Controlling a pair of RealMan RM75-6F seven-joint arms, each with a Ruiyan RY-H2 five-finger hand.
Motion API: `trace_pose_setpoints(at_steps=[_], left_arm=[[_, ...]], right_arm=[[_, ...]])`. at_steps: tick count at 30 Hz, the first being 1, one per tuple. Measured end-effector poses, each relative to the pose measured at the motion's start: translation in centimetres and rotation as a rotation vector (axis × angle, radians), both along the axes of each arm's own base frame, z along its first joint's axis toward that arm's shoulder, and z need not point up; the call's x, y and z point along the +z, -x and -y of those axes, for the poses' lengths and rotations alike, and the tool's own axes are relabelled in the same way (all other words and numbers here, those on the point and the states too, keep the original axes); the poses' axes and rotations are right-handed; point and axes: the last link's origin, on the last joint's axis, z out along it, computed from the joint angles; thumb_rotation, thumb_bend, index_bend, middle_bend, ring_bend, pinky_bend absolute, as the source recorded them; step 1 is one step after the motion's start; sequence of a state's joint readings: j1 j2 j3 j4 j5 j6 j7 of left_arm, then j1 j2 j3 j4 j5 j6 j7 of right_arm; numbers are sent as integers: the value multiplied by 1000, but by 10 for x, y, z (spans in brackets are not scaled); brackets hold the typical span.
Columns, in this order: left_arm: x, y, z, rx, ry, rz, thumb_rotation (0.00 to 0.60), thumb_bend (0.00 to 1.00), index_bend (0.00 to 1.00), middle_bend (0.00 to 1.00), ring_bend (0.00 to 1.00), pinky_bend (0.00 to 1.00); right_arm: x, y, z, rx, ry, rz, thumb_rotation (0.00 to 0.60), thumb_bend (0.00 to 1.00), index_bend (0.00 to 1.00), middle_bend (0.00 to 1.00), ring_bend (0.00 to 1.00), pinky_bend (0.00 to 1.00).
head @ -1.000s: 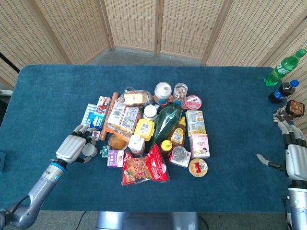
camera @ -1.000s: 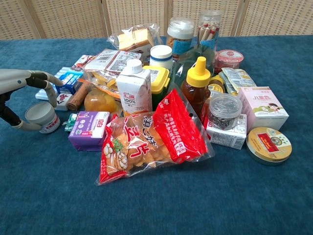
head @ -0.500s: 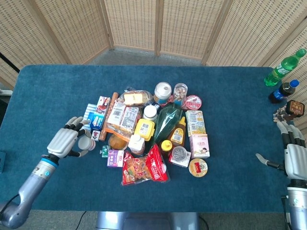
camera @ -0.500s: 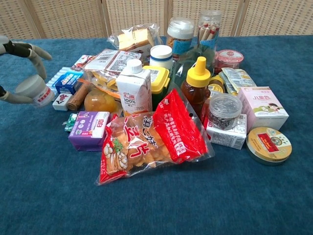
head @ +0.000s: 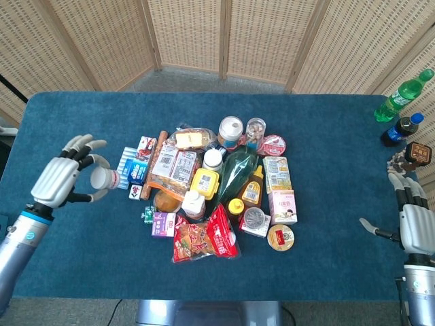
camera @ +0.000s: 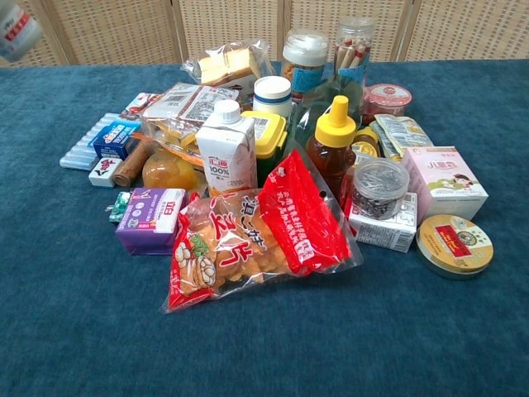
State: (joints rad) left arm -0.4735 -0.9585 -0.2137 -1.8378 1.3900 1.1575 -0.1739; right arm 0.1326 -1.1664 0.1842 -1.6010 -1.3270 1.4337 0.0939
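A small white jar [head: 105,178] with a red-and-white label is held in the air by the left hand [head: 60,178], pinched between thumb and fingers while the other fingers fan out above it. The jar hangs over the blue table [head: 81,258], just left of a heap of groceries; in the chest view only its edge shows at the top left corner [camera: 15,29]. Nearest the jar in the heap lie a pale blue tray [head: 127,163], a small white box [head: 135,192] and a blue box [head: 163,223]. A red snack bag [head: 204,235] lies at the heap's front, with a juice carton [camera: 227,155] and a honey bottle [camera: 332,153] behind it. The right hand [head: 412,221] hovers at the table's far right edge, holding nothing, fingers extended and thumb stuck out. Beyond it stand a green bottle [head: 402,94] and a cola bottle [head: 401,129].
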Motion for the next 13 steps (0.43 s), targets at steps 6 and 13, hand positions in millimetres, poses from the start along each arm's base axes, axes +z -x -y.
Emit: trace_pose_setpoints(at_steps=[6,13], left_arm=[[27,-16,0,-38,-43,55,600,261,519,199,78,0],[40,-25,1,-60,-59,120,600,262,519,205,77,0]], right_arm=[[1,2,-3,-4,9,3,494,0,0,0,0,0],[2,3,-4,-10,11,0,494,0,0,0,0,0]])
